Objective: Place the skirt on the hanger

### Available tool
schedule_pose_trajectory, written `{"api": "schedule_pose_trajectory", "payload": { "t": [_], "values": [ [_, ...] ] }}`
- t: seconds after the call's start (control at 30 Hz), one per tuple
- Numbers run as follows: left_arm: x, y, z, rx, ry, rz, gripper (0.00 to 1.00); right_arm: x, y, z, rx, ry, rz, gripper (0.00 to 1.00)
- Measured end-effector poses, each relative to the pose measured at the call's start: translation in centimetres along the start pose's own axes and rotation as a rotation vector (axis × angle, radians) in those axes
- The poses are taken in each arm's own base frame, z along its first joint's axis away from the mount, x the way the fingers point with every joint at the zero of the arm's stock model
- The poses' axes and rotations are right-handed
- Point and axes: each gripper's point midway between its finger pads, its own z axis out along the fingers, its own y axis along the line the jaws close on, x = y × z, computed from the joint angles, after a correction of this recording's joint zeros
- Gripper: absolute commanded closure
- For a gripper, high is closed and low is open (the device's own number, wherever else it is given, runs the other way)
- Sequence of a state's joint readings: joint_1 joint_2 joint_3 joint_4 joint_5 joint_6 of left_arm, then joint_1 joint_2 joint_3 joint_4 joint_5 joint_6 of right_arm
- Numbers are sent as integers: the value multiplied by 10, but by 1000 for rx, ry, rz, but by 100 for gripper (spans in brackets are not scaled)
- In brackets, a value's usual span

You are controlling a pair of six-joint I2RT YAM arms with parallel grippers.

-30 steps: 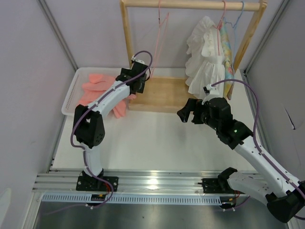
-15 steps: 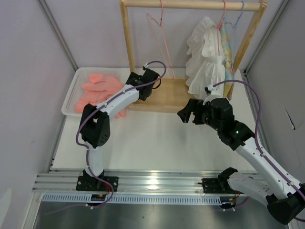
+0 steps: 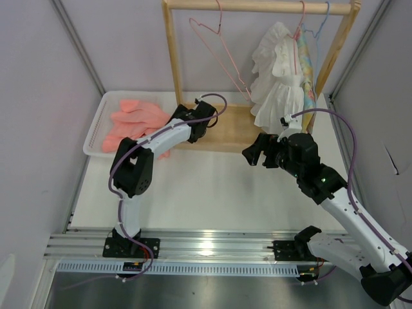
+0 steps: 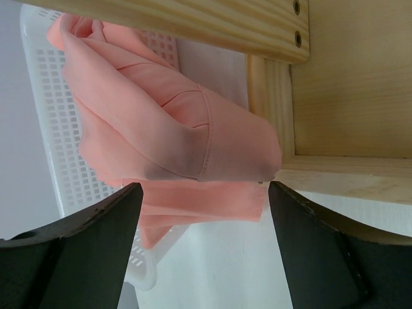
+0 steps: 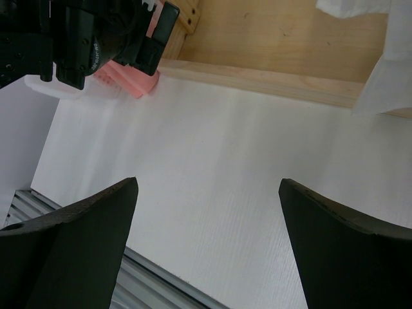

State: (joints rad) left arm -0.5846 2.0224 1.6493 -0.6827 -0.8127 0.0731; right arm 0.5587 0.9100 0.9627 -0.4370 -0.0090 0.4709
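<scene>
The skirt (image 3: 132,119) (image 4: 167,129), salmon-pink soft cloth with stitched pleats, lies crumpled in the white basket (image 3: 94,132) at the tabletop's far left, one fold spilling over the basket's near right edge. The hanger (image 3: 220,53) (thin pink wire, triangular) hangs bare by its hook from the wooden rail (image 3: 257,6), tilted askew.

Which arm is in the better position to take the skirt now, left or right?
Left, I judge. The left tool is open and points at the skirt, which hangs over the edge of the white basket close ahead. The right tool is open too, but over the table, farther from the skirt.
</scene>
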Motion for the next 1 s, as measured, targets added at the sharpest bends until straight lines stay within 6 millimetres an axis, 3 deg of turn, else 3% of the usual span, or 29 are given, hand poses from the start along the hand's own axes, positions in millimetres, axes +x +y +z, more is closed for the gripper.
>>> {"api": "schedule_pose_trajectory", "payload": {
  "t": [0.23, 0.4, 0.5, 0.6, 0.7, 0.8, 1.0],
  "values": [
    [-2, 3, 7, -54, -8, 24, 16, -2, 0, -2, 0, -9, 2, 0],
    [-12, 14, 8, -112, -38, 38, 24, -1, -3, -5, 1, -13, 5, 1],
    [-17, 19, 9, -138, -54, 45, 33, -1, -4, -6, 5, -11, 6, 1],
    [-20, 23, 11, -153, -59, 53, 51, -1, -6, -8, 8, -14, 7, 1],
    [-22, 29, 14, -169, -56, 52, 72, -1, -7, -9, 9, -16, 9, 0],
    [-23, 35, 16, -180, -56, 48, 99, -2, -6, -11, 7, -20, 10, 0],
    [-30, 43, 14, -186, -62, 33, 100, -2, -5, -11, 0, -20, 10, 1]
  ]
}}
